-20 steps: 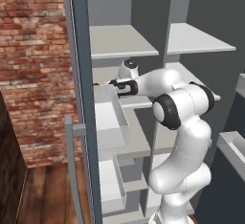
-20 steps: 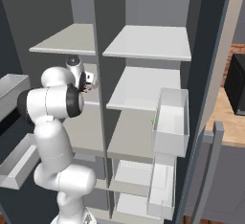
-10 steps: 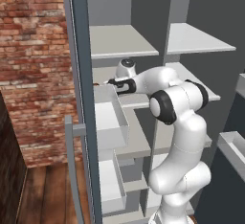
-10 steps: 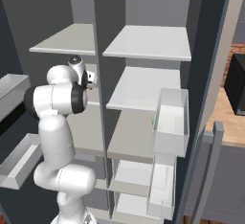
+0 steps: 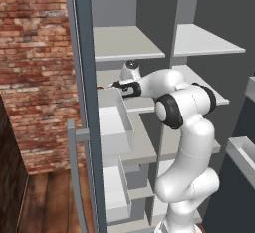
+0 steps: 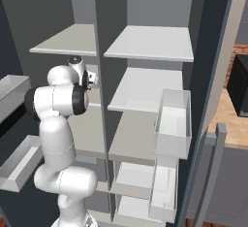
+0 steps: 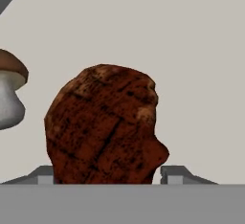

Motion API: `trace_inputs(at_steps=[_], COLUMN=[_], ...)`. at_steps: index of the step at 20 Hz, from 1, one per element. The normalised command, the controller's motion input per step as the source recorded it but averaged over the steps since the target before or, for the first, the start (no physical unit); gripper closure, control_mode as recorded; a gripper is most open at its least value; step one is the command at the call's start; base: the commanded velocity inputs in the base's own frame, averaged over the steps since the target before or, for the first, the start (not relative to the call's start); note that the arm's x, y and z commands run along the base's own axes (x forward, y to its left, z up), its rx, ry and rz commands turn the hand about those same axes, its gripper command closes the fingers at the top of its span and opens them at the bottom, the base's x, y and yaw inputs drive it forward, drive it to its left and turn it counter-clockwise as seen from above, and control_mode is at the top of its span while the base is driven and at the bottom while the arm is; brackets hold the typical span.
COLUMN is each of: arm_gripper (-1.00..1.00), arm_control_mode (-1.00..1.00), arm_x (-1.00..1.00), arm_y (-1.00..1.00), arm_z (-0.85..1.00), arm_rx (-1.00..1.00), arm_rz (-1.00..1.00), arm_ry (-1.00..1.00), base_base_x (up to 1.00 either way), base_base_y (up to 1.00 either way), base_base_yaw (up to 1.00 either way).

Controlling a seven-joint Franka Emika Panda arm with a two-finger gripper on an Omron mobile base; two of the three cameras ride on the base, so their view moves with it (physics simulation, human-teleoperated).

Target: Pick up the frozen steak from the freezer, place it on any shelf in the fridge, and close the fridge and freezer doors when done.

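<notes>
The frozen steak (image 7: 103, 127), a dark red-brown lump, sits on a pale grey freezer shelf (image 7: 191, 50) right in front of the hand. My gripper (image 7: 107, 174) stands open with one jaw on each side of the steak's lower part, close against its flanks, and the steak still rests on the shelf. From the base, my gripper (image 5: 115, 85) (image 6: 94, 80) reaches into the freezer's (image 5: 127, 43) middle shelf in the left column. The fridge (image 5: 204, 40) is the right column. Both doors are swung open: the freezer door (image 5: 83, 102) and the fridge door (image 6: 213, 75).
A brown-capped mushroom (image 7: 8, 94) stands just beside the steak on the same shelf. A white bin (image 5: 117, 122) hangs on the freezer door close under my arm. White door bins (image 6: 172, 124) hang on the fridge door. A brick wall (image 5: 35, 67) lies left.
The fingers have narrowed around the steak. The arm has reached slightly further into the freezer shelf.
</notes>
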Motion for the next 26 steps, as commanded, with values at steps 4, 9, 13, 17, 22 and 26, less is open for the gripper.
trace_inputs(at_steps=[4,9,13,17,22,26], arm_gripper=[1.0,1.0,1.0,1.0,1.0,1.0], arm_control_mode=[-1.0,-1.0,-1.0,-1.0,-1.0,-1.0], arm_x=[-0.43,-0.74,-0.82,-0.98,-1.0,-1.0], arm_y=[0.0,0.0,0.0,0.0,0.0,0.0], arm_z=[0.0,0.0,0.07,0.49,0.98,1.0], arm_rx=[0.0,0.0,0.0,0.01,0.0,0.0], arm_rz=[0.0,0.0,0.0,0.0,0.03,0.09], arm_ry=[0.0,-0.1,-0.23,-0.33,-0.21,-0.08], base_base_x=[0.0,0.0,0.0,0.0,0.0,0.0], base_base_y=[0.0,0.0,0.0,0.0,0.0,0.0], base_base_yaw=[0.0,0.0,0.0,0.0,0.0,0.0])
